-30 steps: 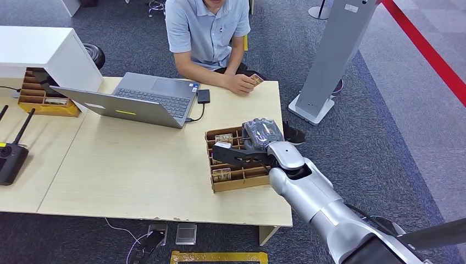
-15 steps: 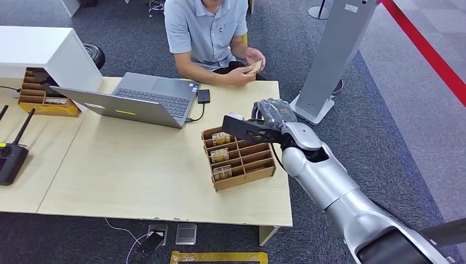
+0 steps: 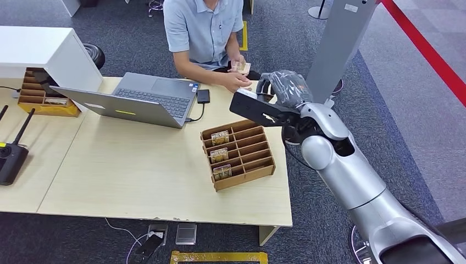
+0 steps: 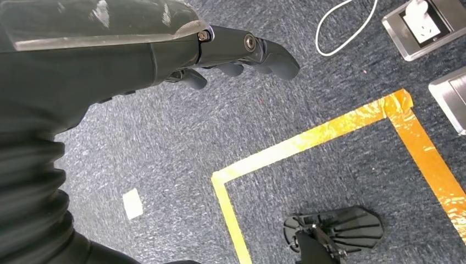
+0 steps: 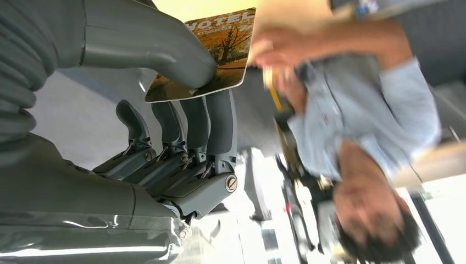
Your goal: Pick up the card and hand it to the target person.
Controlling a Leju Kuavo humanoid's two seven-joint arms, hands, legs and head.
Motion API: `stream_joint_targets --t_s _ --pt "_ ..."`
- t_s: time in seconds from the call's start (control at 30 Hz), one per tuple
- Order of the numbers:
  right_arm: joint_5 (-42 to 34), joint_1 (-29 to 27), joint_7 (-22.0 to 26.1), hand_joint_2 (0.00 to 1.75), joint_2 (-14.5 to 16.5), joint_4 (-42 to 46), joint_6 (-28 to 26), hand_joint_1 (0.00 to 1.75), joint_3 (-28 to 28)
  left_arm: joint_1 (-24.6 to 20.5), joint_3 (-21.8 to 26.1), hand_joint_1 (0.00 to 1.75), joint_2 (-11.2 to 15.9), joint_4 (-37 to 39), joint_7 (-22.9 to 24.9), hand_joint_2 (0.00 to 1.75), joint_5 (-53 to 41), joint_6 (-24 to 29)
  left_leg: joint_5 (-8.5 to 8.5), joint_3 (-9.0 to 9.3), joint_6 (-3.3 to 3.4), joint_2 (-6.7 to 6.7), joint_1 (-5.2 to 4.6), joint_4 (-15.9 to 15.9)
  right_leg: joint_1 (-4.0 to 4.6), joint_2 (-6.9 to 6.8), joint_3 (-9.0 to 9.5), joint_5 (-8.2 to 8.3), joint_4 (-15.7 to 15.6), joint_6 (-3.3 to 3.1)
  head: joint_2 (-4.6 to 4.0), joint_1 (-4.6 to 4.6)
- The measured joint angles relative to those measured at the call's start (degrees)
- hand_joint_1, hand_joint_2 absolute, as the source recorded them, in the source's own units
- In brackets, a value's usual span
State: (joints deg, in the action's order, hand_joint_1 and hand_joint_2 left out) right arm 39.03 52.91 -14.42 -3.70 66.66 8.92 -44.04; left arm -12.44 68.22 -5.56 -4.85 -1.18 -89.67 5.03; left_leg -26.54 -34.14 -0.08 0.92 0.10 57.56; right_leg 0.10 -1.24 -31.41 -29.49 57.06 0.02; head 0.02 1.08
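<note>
One card is in the right hand, pinched between the thick thumb above and the dark fingers below; the right wrist view shows its printed face with a tree picture and the letters "HOTEL", partly covered by the thumb. In the head view the right hand is raised above the table at about 1 o'clock from the wooden card rack, close to the person's hands, but the card itself is hard to make out there. Three cards stand in the rack's left column. The person sits at 12 o'clock, the head cut off by the frame edge; in the wrist view the hands are blurred. One laptop lies open at 10 o'clock from the rack. The left hand hangs over the carpet with fingers apart and holds nothing.
</note>
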Motion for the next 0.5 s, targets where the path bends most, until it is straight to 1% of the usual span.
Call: stream_joint_targets --t_s 0.07,0.2,0.27,0.4,0.5 --pt "2.9 -0.2 3.9 1.75 0.1 0.2 -5.6 1.38 0.2 -0.1 0.0 0.00 -0.1 0.0 -0.1 1.75 0.0 -0.4 0.00 0.00 0.00 0.00 0.00 0.0 0.00 0.00 0.00 0.00 0.0 0.00 0.00 -0.01" --pt "8.3 -1.0 13.9 1.75 0.7 -0.7 -20.3 1.38 1.4 -0.6 -0.4 0.00 -0.4 0.0 -0.2 1.75 0.0 -1.3 0.00 0.00 0.00 -0.01 0.00 0.0 0.00 0.00 0.01 0.00 0.0 0.00 0.00 0.00" --pt "9.3 -1.3 16.9 1.75 1.2 -2.1 -25.3 1.38 1.9 -1.0 -0.8 0.00 -0.6 -0.1 -0.1 1.75 0.0 -1.5 0.00 0.00 0.00 -0.01 0.00 0.0 0.00 0.00 0.02 0.00 0.0 0.00 0.01 -0.01" --pt "8.4 -1.9 20.1 1.75 2.2 -5.7 -30.1 1.38 2.9 -1.5 -1.6 0.00 -0.9 -0.2 0.0 1.75 0.0 -1.6 0.00 -0.01 0.00 -0.02 0.00 0.0 0.00 0.00 0.02 0.00 0.0 0.00 0.01 0.00" --pt "8.1 -2.2 20.7 1.75 2.9 -8.7 -31.1 1.38 3.0 -1.7 -2.0 0.00 -1.1 -0.2 0.0 1.75 0.0 -1.6 0.00 -0.01 0.00 -0.01 0.00 0.0 0.00 0.00 0.02 0.00 0.0 0.00 0.01 -0.01"
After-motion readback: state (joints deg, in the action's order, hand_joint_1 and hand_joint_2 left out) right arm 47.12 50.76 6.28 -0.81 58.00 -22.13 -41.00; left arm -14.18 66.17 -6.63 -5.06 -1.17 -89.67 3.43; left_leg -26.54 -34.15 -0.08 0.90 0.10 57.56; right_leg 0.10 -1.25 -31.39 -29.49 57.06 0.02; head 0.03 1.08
